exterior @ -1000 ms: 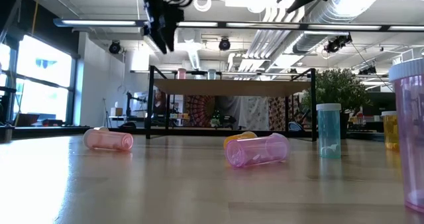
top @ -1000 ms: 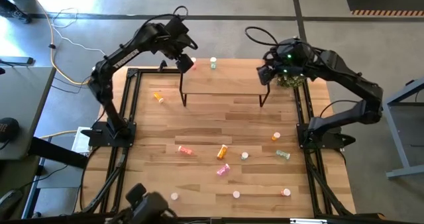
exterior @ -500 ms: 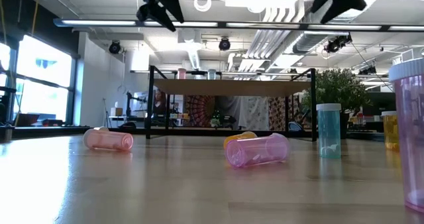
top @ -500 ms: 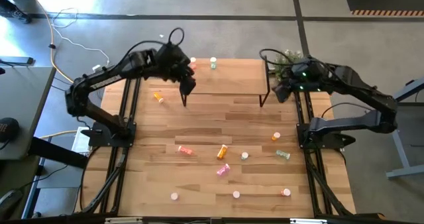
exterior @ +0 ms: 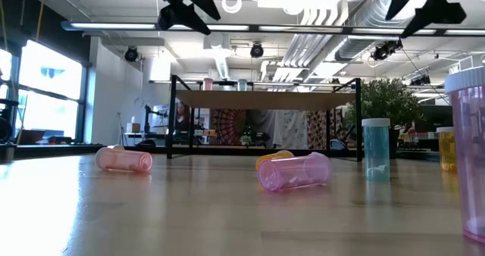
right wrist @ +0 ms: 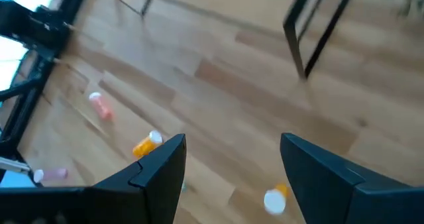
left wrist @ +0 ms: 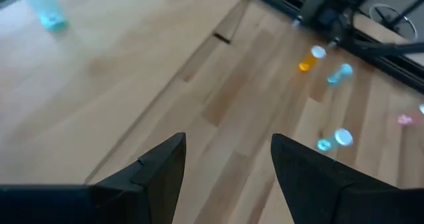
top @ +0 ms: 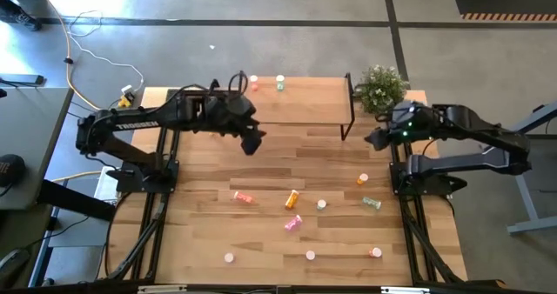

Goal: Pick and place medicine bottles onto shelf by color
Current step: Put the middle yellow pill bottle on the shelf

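So, in the high view two medicine bottles, a red one (top: 253, 83) and a green one (top: 280, 83), already stand along the top edge of the shelf (top: 305, 107) in the upper middle of the frame, probably the start of the colour rows, while the rest lie scattered over the lower half of the surface (top: 261, 168), like the pink one (top: 292, 223) and the orange one (top: 292, 197) near the centre. The left claw (top: 251, 141) hangs just below the shelf's lower-left corner, released and carrying nothing, so my guess is it's heading for the loose pile. The right claw (top: 374, 140) sits at the right edge beside the potted plant (top: 380, 87), also spread wide and empty. The low view gives what the top-down one can't: the shelf (exterior: 265, 99) stands raised on thin black legs, with both bottles upright on it, and a pink bottle (exterior: 294, 171) lies on its side in the middle while a blue-green one (exterior: 375, 148) stands upright to the right. Both arms only poke in at the top edge there. The left wrist view confirms the gap between its fingers (left wrist: 159, 171) is clear, with an orange bottle (left wrist: 310, 59) in the upper right. The right wrist view shows the same open gap, a shelf leg (right wrist: 318, 35) upper right, and an orange bottle (right wrist: 147, 144) lower left.
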